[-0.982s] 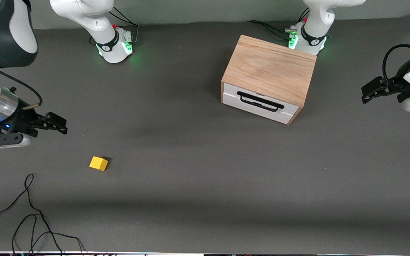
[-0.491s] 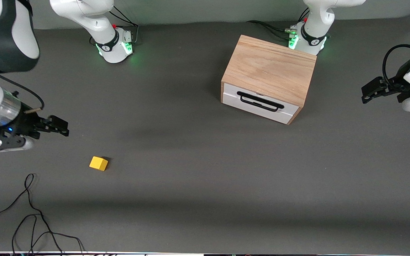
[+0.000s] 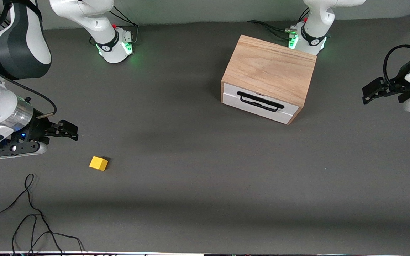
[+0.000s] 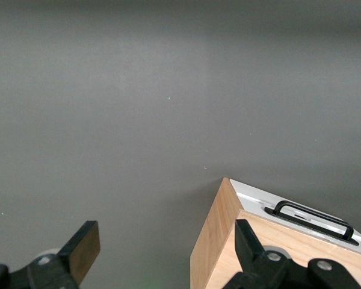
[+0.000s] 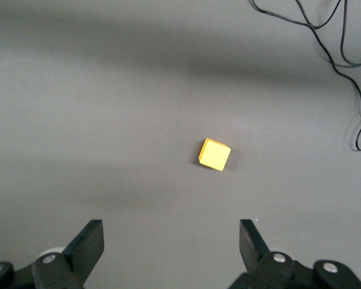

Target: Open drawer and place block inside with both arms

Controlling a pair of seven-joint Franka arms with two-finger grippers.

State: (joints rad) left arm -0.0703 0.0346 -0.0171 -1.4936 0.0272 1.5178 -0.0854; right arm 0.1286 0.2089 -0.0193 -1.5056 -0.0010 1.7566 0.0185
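Note:
The yellow block (image 3: 98,163) (image 5: 214,155) lies on the grey table toward the right arm's end. My right gripper (image 3: 70,130) (image 5: 171,238) hangs open and empty high above the table, well away from the block. The light wooden box (image 3: 271,70) stands near the left arm's base, its white drawer (image 3: 260,104) (image 4: 301,208) shut, with a black wire handle (image 3: 260,101) (image 4: 313,215). My left gripper (image 3: 368,94) (image 4: 165,241) is open and empty, in the air at the left arm's end of the table, apart from the box.
Loose black cables (image 3: 30,213) (image 5: 340,42) lie on the table nearer the front camera than the block, toward the right arm's end. Both green-lit bases (image 3: 116,48) (image 3: 306,41) stand along the table's edge farthest from the camera.
My right gripper has moved toward the block, high above the table's right-arm end. The left arm has hardly moved. Block and drawer are unchanged.

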